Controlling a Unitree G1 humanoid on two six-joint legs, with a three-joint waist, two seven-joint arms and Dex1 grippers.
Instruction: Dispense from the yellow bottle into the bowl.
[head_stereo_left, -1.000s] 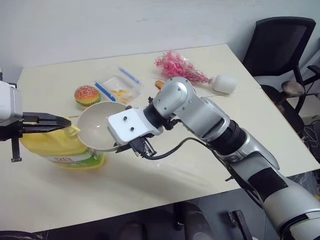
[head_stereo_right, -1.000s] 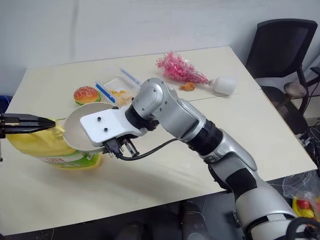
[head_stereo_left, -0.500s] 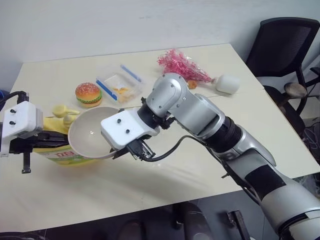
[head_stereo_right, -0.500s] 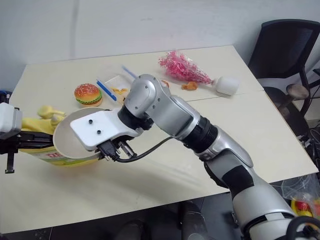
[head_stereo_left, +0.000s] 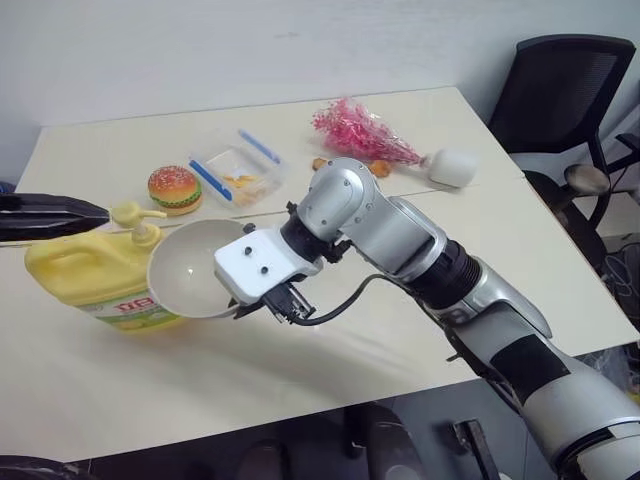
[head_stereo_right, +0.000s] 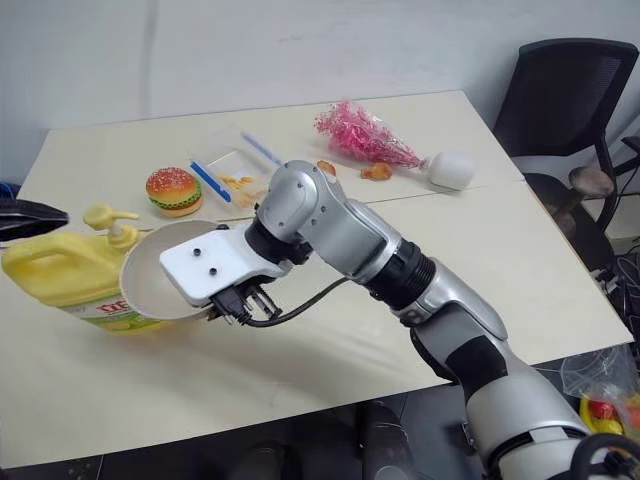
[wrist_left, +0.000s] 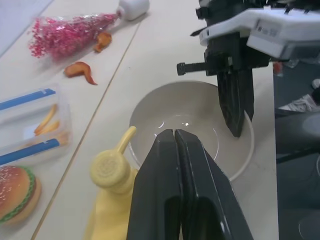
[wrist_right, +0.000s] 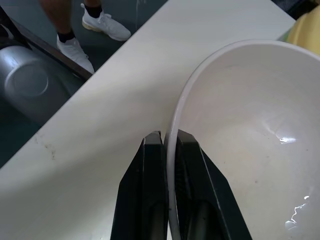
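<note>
- The large squat yellow plastic jug with a pump top stands on the pale table at the left of the head views.
- The small round pale grey-white bowl is held tilted just right of the jug, its rim pinched by the right pincer, which is clenched on it.
- The left pincer, clenched and empty, hangs above the yellow pump head, which lies just below and beside its tips; its long axis points toward the bowl.
- Judgement: the left arm is nearer the pump and must come down onto it.
</note>
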